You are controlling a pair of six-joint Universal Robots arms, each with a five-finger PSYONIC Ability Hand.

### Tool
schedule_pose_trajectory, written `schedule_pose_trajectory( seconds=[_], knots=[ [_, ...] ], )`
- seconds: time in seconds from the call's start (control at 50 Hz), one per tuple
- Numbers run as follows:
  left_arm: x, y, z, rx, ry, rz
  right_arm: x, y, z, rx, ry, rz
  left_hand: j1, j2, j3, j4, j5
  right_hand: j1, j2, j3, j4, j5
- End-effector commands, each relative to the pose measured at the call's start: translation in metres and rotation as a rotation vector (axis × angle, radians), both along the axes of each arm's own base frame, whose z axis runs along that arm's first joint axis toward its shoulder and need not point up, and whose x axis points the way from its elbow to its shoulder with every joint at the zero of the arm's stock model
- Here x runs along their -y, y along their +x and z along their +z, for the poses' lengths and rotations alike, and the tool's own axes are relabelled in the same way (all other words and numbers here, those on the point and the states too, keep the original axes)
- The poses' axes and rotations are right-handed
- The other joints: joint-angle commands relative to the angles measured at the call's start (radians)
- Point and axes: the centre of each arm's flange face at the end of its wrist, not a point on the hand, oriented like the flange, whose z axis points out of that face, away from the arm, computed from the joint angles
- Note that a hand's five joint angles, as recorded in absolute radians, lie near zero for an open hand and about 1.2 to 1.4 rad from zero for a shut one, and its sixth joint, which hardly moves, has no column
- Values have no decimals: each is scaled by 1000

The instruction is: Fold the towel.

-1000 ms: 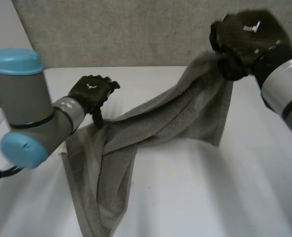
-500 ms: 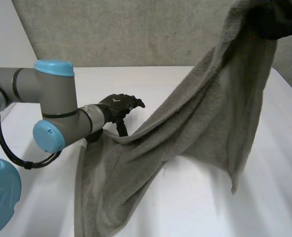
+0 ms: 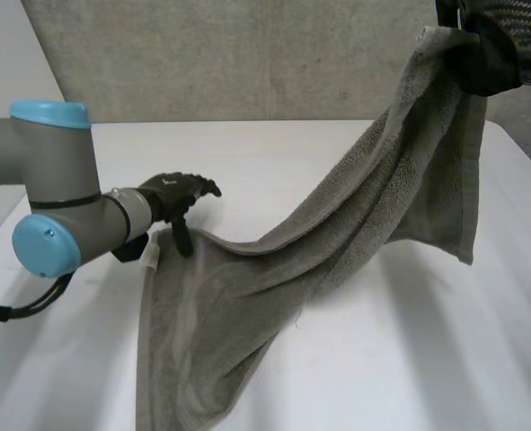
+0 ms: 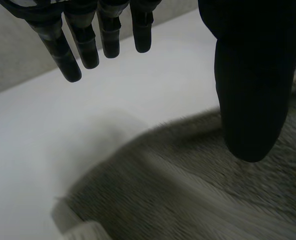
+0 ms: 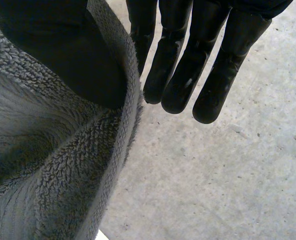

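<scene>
A grey towel stretches from the table's near left up to the far right. High above the table, my right hand grips its top edge. In the right wrist view the towel's edge is pinched between the thumb and straight fingers. My left hand hovers at the towel's left edge, where the cloth leaves the table. In the left wrist view its fingers are straight and spread, with the thumb just over the towel, holding nothing.
The white table is bare to the right of the towel and behind the left hand. A grey wall stands along the table's far edge. My left arm reaches in over the table's left side.
My right hand has lifted the towel's edge high and to the right, leaving the cloth slack. My left hand moved right, then drew back left to the towel's edge.
</scene>
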Motion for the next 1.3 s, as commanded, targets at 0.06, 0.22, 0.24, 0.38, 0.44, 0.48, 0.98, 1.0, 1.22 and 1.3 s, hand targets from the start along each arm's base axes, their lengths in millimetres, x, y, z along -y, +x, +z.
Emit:
schedule_pose_trajectory(
  seconds=[0.06, 0.22, 0.24, 0.38, 0.44, 0.48, 0.98, 1.0, 1.22, 1.3],
  knots=[
    [-3, -13, -29, 20, 42, -34, -1, -1, 5, 10, -13, -12, 87, 86, 87, 85, 86, 428, 217, 208, 203, 250],
    [10, -31, -36, -8, -39, -55, 3, -5, 10, 19, -28, -31, 697, 696, 697, 695, 695, 428, 217, 208, 203, 250],
    [15, -33, -37, -17, -65, -57, 3, -5, 11, 20, -31, -33, 777, 776, 776, 775, 775, 428, 217, 208, 203, 250],
    [25, -38, -41, -36, -119, -58, 6, -6, 25, 46, -68, -48, 1152, 1151, 1152, 1150, 1151, 428, 217, 208, 203, 250],
    [30, -40, -30, -51, -159, -56, 12, -5, 27, 50, -72, -60, 1153, 1152, 1152, 1151, 1151, 428, 217, 208, 203, 250],
    [36, -41, -18, -66, -200, -52, 18, -3, 25, 45, -66, -66, 1153, 1152, 1152, 1151, 1151, 428, 217, 208, 203, 250],
    [58, 27, 224, -374, -949, 310, 138, 32, 27, 228, -451, -122, 1153, 1152, 1152, 1151, 1151, 428, 217, 208, 203, 250],
    [58, 29, 205, -341, -891, 315, 140, 36, 12, 186, -402, -88, 1153, 1152, 1152, 1151, 1151, 428, 217, 208, 203, 250],
    [20, 45, 44, 0, -450, 283, 138, 27, -136, -92, 145, 76, 1153, 1152, 1152, 1151, 1151, 428, 217, 208, 203, 250],
    [0, 46, 7, 111, -368, 234, 134, 15, -177, -177, 285, 49, 1153, 1152, 1152, 1151, 1151, 428, 217, 208, 203, 250]
  ],
)
